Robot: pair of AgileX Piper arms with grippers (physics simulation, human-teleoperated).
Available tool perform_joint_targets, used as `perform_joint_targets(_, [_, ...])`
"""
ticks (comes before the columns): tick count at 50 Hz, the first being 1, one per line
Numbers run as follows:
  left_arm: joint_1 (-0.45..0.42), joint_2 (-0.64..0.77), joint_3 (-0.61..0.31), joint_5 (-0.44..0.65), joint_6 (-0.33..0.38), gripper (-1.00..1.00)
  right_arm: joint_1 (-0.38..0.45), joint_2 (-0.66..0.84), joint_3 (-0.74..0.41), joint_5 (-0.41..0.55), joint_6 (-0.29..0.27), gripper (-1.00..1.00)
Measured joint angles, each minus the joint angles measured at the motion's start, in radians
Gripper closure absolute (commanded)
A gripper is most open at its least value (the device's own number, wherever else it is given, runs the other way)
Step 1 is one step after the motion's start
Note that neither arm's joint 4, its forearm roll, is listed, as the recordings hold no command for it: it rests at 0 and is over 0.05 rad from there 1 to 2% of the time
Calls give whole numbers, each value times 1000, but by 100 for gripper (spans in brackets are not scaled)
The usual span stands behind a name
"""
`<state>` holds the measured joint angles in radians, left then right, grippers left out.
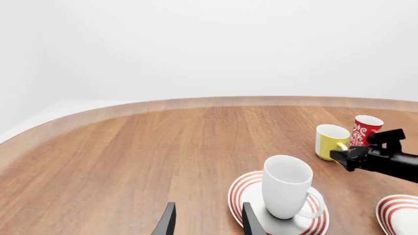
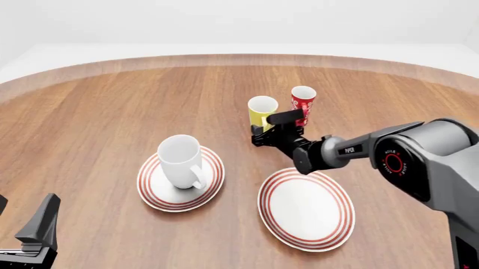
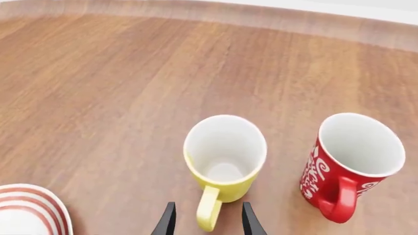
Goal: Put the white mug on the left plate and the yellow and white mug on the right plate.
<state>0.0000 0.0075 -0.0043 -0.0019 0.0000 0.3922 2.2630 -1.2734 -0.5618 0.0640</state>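
Note:
The white mug (image 2: 180,161) stands upright on the left plate (image 2: 153,193), also seen as the white mug (image 1: 286,185) on the left plate (image 1: 242,192). The right plate (image 2: 305,208) is bare. The yellow and white mug (image 2: 262,111) stands on the table behind it. My right gripper (image 2: 271,128) is open at this mug's near side. In the right wrist view the handle of the yellow and white mug (image 3: 223,159) lies between the fingers of the right gripper (image 3: 207,223). My left gripper (image 1: 207,223) is open and holds nothing, near the front left table edge (image 2: 37,230).
A red cup (image 2: 302,103) with white markings stands just right of the yellow mug, its handle toward the right arm (image 3: 349,164). The wooden table (image 2: 112,106) stretches away behind the cups.

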Motion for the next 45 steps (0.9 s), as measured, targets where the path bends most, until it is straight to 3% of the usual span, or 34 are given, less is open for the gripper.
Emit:
perform_joint_targets(1, [0,0,0,0,0,-100,1,1,-1,1,0,100])
perform_joint_targets(27, [0,0,0,0,0,-100,3,-22,38,-25,-20,100])
perform_joint_targets(45, [0,0,0,0,0,-100,13,-115,150,-75,-40,100])
